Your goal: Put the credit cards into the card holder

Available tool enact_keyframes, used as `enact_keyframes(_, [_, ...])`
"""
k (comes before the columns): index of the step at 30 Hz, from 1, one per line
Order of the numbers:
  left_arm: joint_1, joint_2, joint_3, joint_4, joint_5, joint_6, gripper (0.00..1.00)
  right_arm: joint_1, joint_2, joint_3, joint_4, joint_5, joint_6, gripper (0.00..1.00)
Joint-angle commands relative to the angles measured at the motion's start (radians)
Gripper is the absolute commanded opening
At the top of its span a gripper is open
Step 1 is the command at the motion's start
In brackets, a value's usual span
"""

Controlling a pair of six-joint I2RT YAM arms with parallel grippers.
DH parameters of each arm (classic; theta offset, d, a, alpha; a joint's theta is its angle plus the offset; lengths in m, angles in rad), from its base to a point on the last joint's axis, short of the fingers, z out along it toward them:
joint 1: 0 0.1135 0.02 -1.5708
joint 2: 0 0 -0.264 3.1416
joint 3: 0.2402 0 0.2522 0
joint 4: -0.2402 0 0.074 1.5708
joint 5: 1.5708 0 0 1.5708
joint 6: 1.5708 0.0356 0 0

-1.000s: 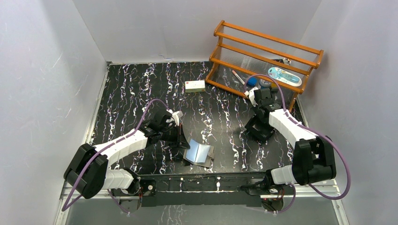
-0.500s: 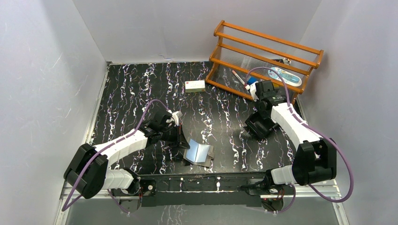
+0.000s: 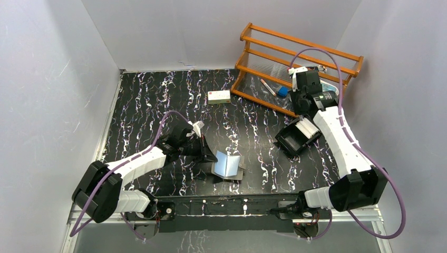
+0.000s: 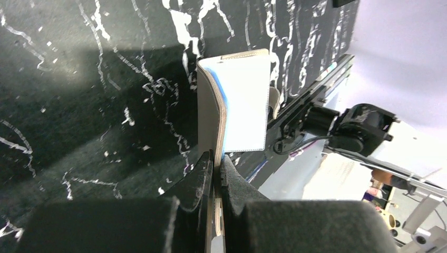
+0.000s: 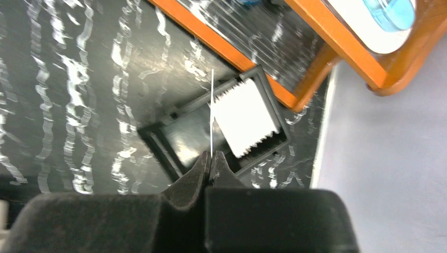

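The grey-taupe card holder stands open on the table near the front, light blue inside showing. My left gripper is shut on its left flap; the left wrist view shows the flap clamped between the fingers and the blue inside to the right. My right gripper is raised above the black tray. It is shut on one thin white credit card, seen edge-on in the right wrist view. A stack of white cards lies in the tray.
A wooden rack with pens and a blue item stands at the back right, close behind my right wrist. A white box with a red mark lies at the back centre. Grey walls enclose the table.
My right arm has lifted up and back from the black tray, now uncovered, with a card in its fingers. My left gripper has shifted the card holder slightly right.
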Motion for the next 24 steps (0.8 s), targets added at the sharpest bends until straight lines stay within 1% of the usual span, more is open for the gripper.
enact_keyframes(1, [0.007, 0.002, -0.022, 0.160, 0.052, -0.116, 0.00, 0.019, 0.058, 0.159, -0.104, -0.126, 0.273, 0.00])
enact_keyframes(4, [0.007, 0.021, -0.052, 0.217, 0.053, -0.162, 0.00, 0.060, 0.077, 0.193, -0.126, -0.228, 0.412, 0.00])
enact_keyframes(6, [0.007, 0.039, -0.060, 0.221, 0.051, -0.160, 0.00, 0.094, 0.062, 0.168, -0.088, -0.293, 0.474, 0.00])
enact_keyframes(8, [0.007, 0.055, -0.071, 0.226, 0.043, -0.156, 0.00, 0.122, 0.031, 0.113, 0.005, -0.392, 0.545, 0.00])
enact_keyframes(11, [0.007, 0.072, -0.094, 0.240, 0.033, -0.155, 0.00, 0.179, -0.042, -0.048, 0.195, -0.528, 0.671, 0.00])
enact_keyframes(14, [0.007, 0.076, -0.105, 0.241, 0.030, -0.143, 0.02, 0.234, -0.096, -0.198, 0.362, -0.559, 0.829, 0.00])
enact_keyframes(18, [0.007, 0.058, -0.107, 0.197, 0.005, -0.112, 0.06, 0.325, -0.110, -0.362, 0.551, -0.605, 0.948, 0.00])
enact_keyframes(21, [0.007, 0.055, -0.107, 0.170, -0.008, -0.094, 0.09, 0.391, -0.090, -0.443, 0.648, -0.619, 1.003, 0.00])
enact_keyframes(24, [0.007, 0.061, -0.110, 0.160, -0.014, -0.085, 0.12, 0.448, -0.051, -0.497, 0.711, -0.620, 1.021, 0.00])
